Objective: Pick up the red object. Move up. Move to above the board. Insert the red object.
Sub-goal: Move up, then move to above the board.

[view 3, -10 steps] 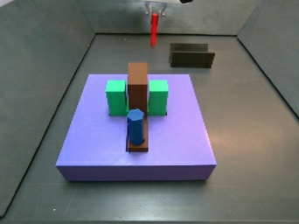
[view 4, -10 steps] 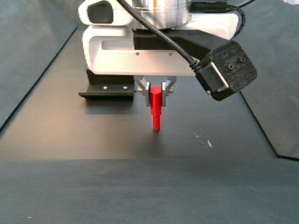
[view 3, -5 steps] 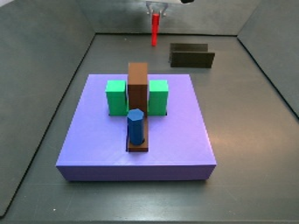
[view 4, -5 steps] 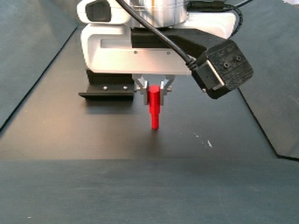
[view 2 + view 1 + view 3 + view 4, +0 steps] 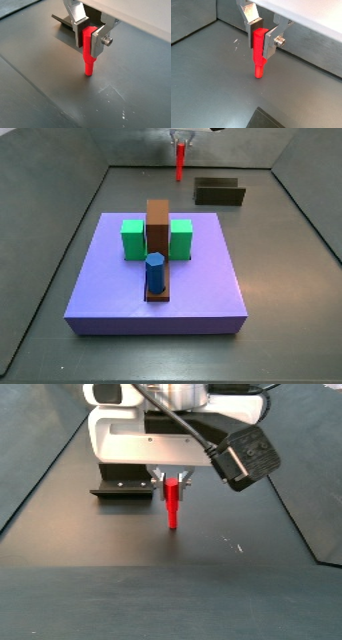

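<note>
My gripper [image 5: 179, 141] is shut on the top of the red object [image 5: 179, 164], a thin red peg that hangs straight down, clear of the floor. It shows in both wrist views [image 5: 258, 55] [image 5: 87, 52] between the silver fingers [image 5: 252, 17], and in a side view [image 5: 173, 504] below the white hand. The board [image 5: 158, 233], a narrow brown slab, stands on the purple platform [image 5: 201, 298] between two green blocks [image 5: 132, 238], well nearer the camera than my gripper. A blue peg [image 5: 155, 274] stands in the board's near end.
The dark fixture [image 5: 219, 192] stands on the grey floor right of the gripper; it also shows behind the hand [image 5: 120, 489] and in a wrist view [image 5: 63, 22]. Grey walls enclose the floor.
The gripper has moved a little sideways with the red object still held; the peg's tip is no higher off the floor than a second ago.
</note>
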